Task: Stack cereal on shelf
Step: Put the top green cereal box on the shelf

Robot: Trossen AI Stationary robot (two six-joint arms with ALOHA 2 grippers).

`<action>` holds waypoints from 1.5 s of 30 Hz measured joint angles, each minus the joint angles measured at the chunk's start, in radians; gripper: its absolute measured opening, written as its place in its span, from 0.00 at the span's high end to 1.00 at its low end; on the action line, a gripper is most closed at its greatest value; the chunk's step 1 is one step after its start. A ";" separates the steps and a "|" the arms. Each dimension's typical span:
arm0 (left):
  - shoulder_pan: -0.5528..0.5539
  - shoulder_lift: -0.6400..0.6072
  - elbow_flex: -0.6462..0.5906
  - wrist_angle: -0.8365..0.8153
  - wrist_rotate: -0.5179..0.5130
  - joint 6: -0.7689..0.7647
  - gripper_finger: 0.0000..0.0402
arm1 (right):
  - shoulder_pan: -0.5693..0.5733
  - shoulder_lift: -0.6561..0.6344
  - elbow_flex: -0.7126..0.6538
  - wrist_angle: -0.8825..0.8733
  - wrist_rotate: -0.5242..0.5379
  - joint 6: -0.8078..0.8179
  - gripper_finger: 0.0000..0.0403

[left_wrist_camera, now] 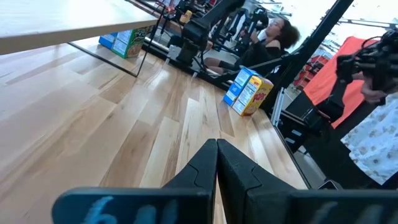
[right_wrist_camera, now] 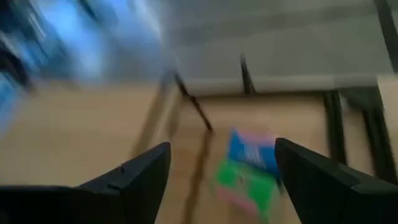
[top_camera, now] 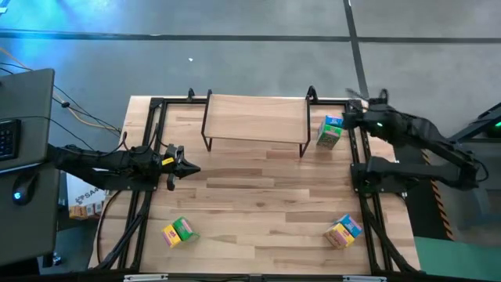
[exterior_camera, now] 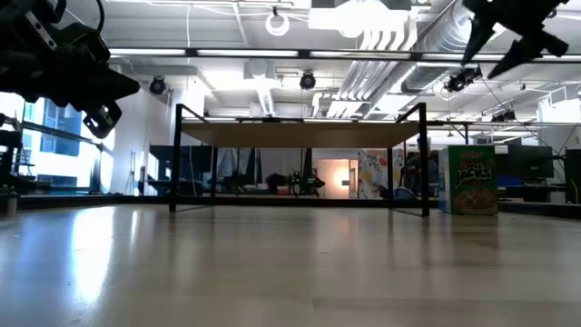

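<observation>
Left gripper (top_camera: 190,167) sits at the table's left side, jaws pressed together on nothing, tip aimed toward the middle of the table (top_camera: 258,196); it looks parked. Nearest cereal to it is a yellow-and-green pair (top_camera: 178,232) lying toward the front edge, on the left. The shelf (top_camera: 257,117) stands across the back of the table, its plank top bare, no box on it. Just beside the shelf's right legs stands a green-and-blue pair (top_camera: 330,131), upright, touching the table, close to the table's right rail. Right gripper (top_camera: 356,110) hovers above and a little behind that pair with its fingers spread wide and nothing between them; in the right wrist view the pair (right_wrist_camera: 245,171) lies ahead of and below the jaws, roughly centred between the two fingers. A third pair, yellow and blue (top_camera: 343,230), stands at the front right, upright. Judgement: the right arm is plainly the nearer one for the pair by the shelf. Room is tight there: shelf leg on one side, rail on the other, so a descent from above looks the cleanest way in. The open middle of the table gives free room for carrying.
</observation>
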 joint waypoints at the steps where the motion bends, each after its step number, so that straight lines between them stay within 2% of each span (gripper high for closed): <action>1: 0.000 0.000 0.000 0.000 0.000 0.000 0.99 | -0.028 0.034 0.008 -0.031 -0.066 -0.032 0.29; 5: 0.000 0.000 0.000 0.000 0.000 0.000 0.99 | -0.135 0.154 0.014 -0.096 -0.264 -0.235 0.28; 9: 0.000 0.000 0.000 0.000 0.000 0.000 0.99 | -0.226 0.252 0.014 -0.124 -0.357 -0.478 0.28; 12: 0.000 0.000 0.000 0.000 0.000 0.000 0.99 | -0.271 0.312 0.014 -0.137 -0.403 -0.598 0.28; 19: 0.000 0.000 0.000 0.000 0.000 0.000 0.99 | -0.309 0.422 0.014 -0.116 -0.383 -0.811 0.28; 23: 0.000 0.000 0.000 0.000 0.000 0.000 0.99 | -0.308 0.476 0.014 -0.109 -0.382 -0.877 0.28; 26: 0.000 0.000 0.000 0.000 0.000 0.000 0.99 | -0.308 0.518 0.014 -0.102 -0.343 -0.916 0.28; 29: 0.000 0.000 0.000 0.000 0.000 0.000 0.99 | -0.308 0.553 0.014 -0.103 -0.311 -0.935 0.28; 33: 0.000 0.000 0.000 0.000 0.000 0.000 0.99 | -0.306 0.578 0.014 -0.103 -0.330 -0.935 0.28; 42: 0.000 0.000 0.000 0.000 0.000 0.000 0.99 | -0.283 0.582 0.014 -0.096 -0.338 -0.939 0.28; 45: 0.000 0.000 0.000 0.000 0.000 0.000 0.99 | -0.283 0.582 0.014 -0.090 -0.310 -0.942 0.28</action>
